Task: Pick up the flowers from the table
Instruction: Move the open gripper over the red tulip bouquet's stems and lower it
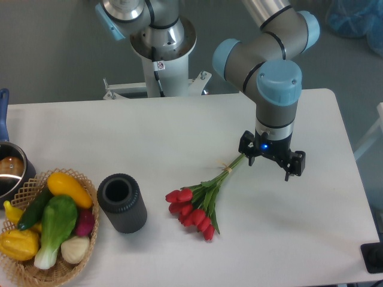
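The flowers (194, 209) lie on the white table (149, 137), right of the middle. They are a bunch of red tulip buds with green leaves, and the tied green stems run up and to the right. My gripper (272, 161) points down over the far end of the stems. Its two black fingers stand wide apart. The stem tips end right by the finger on the left in the picture. I cannot tell whether they touch. The gripper holds nothing.
A dark grey cylinder-shaped vase (122, 202) stands left of the flowers. A wicker basket (36, 263) with vegetables sits at the front left corner. A metal pot (11, 170) is at the left edge. The robot base (163, 45) stands behind the table.
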Tool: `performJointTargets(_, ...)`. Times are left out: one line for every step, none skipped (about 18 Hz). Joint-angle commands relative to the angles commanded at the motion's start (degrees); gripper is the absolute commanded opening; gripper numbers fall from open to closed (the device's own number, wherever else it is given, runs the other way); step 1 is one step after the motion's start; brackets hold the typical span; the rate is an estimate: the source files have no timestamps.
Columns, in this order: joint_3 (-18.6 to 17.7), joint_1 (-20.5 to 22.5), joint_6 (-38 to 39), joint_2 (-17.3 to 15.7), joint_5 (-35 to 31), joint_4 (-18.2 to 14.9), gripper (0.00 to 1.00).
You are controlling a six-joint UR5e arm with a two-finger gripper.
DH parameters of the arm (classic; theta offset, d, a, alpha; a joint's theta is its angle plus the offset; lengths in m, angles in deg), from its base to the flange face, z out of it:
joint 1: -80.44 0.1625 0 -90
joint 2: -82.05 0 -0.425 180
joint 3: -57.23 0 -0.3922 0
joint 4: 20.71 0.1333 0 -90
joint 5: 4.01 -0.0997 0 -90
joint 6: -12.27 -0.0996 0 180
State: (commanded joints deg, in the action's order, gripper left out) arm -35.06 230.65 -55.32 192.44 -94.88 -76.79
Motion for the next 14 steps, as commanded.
performJointTargets(-0.1, 0.0, 0.0, 0.0, -0.1, 0.0, 1.00)
performJointTargets(-0.3, -0.1, 0.0, 0.0, 0.0, 0.0, 1.00)
performJointTargets(-0.4, -0.2, 0.0, -0.1, 0.2, 0.0, 1.00)
performJointTargets(-1.5, -0.4, 0.1, -0.1, 0.3, 0.1, 1.00)
performJointTargets(-2.4, -0.5, 0.1, -0.1, 0.5, 0.2, 1.00)
performJointTargets(-3.5, -0.7, 0.1, -0.1, 0.7, 0.6, 1.00)
performJointTargets(-5.1, -1.1, 0.2, -0.2, 1.3, 1.2, 1.00)
performJointTargets(-6.6, -1.6, 0.2, -1.0, 2.2, 2.9, 1.00)
performJointTargets(-8.2, -1.8, 0.2, -1.5, 2.7, 4.5, 1.00)
performJointTargets(-9.5, -2.1, 0.2, -1.8, 2.7, 5.3, 1.00)
performJointTargets(-10.1, -2.6, 0.3, -2.1, 2.6, 5.3, 1.00)
performJointTargets(-10.6, -2.9, 0.3, -2.5, 2.5, 5.2, 1.00)
performJointTargets(-11.0, -3.0, 0.2, -2.6, 2.4, 4.9, 1.00)
performJointTargets(-11.2, -3.2, 0.1, -2.5, 2.3, 4.8, 1.00)
